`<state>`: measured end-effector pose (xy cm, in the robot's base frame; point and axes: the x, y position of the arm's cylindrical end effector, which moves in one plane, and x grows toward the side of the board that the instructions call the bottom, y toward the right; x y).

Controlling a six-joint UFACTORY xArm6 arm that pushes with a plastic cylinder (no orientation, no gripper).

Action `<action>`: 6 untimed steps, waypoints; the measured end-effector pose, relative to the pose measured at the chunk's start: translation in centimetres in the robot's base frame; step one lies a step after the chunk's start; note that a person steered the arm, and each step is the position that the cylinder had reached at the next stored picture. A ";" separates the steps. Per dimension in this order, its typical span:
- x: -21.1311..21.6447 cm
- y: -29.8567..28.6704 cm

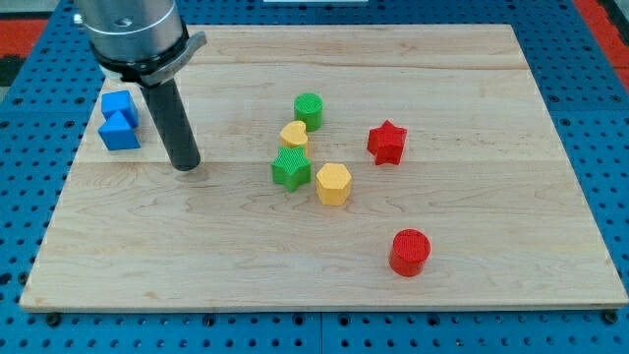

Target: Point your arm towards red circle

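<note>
The red circle (410, 252) lies on the wooden board at the view's lower right. My tip (185, 166) rests on the board at the view's left, far from the red circle, which is to its right and lower. Two blue blocks (119, 122) sit touching each other just left of my tip. A green circle (309, 110), a yellow heart (294, 135), a green star (291, 168) and a yellow hexagon (333, 183) cluster in the middle. A red star (386, 143) lies right of them.
The wooden board (491, 88) lies on a blue pegboard surface (600, 118). The arm's grey body (133, 34) hangs over the board's upper left corner.
</note>
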<state>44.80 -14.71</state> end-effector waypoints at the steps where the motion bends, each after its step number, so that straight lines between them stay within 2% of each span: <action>1: 1.2 2.1; 2: 2.9 5.0; 3: 7.3 8.9; 4: 15.6 17.2; 5: 15.6 27.8; 6: 7.9 28.2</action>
